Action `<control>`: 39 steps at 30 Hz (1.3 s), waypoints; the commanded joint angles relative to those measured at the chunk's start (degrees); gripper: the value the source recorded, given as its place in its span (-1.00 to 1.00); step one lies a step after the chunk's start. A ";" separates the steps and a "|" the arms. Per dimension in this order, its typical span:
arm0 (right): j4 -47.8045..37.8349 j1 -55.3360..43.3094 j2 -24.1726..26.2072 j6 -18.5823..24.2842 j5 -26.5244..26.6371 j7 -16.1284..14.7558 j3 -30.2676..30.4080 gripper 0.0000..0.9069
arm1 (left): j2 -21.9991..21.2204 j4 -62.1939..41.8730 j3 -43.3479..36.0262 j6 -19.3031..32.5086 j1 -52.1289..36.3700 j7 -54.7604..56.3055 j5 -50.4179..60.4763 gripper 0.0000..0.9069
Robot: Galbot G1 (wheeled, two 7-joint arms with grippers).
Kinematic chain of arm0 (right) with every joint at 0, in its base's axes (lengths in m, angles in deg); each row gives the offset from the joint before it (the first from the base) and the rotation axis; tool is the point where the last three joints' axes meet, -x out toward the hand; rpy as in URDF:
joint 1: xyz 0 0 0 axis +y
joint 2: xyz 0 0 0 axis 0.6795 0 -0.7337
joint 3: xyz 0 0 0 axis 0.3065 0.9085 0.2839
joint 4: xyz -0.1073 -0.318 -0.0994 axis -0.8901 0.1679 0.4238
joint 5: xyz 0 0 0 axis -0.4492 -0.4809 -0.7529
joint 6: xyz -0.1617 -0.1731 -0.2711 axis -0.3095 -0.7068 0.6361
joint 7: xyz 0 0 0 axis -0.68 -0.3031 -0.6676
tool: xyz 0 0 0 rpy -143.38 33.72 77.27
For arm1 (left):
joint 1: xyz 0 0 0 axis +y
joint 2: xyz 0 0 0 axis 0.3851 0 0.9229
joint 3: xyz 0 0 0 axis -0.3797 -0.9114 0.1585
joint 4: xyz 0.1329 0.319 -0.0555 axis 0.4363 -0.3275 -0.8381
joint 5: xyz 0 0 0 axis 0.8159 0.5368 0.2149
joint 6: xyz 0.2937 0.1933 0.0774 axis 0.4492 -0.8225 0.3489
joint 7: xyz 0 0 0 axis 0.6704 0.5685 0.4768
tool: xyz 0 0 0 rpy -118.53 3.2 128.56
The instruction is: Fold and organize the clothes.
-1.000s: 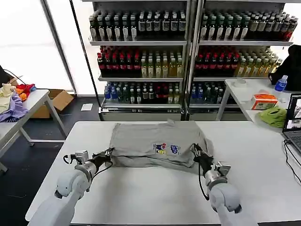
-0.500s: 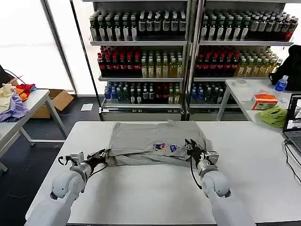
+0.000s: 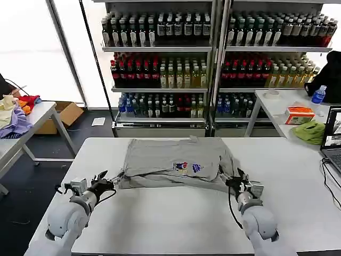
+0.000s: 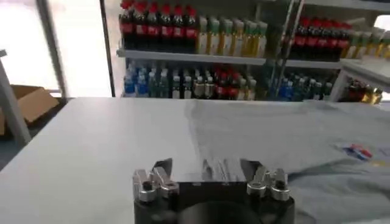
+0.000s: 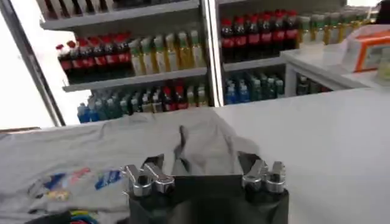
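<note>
A light grey shirt (image 3: 170,157) with a small multicolour chest graphic (image 3: 187,167) lies folded across the far middle of the white table (image 3: 170,224). My left gripper (image 3: 105,180) is open just off the shirt's near left corner, its fingers wide apart, and holds nothing. In the left wrist view, the left gripper (image 4: 206,165) faces the shirt (image 4: 286,140), whose edge lies just ahead. My right gripper (image 3: 234,180) is open by the near right corner. The right wrist view has the right gripper (image 5: 201,161) empty, with a bunched fold of the shirt (image 5: 91,158) beyond its tips.
Shelves of bottles (image 3: 213,53) stand behind the table. A side table on the left carries coloured garments (image 3: 16,114). On the right are a lime-green cloth (image 3: 310,130), an orange box (image 3: 299,114) and a laptop (image 3: 333,133). A cardboard box (image 3: 66,112) sits on the floor.
Both grippers held the shirt's near corners, then let go. Both have drawn back toward me, the left one further left. The shirt's near edge now lies folded.
</note>
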 commanded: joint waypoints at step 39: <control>4.14 7.17 4.16 -1.16 -0.65 -3.58 -1.62 -1.00 | -1.12 -2.30 0.25 2.76 5.21 0.00 -2.73 -0.96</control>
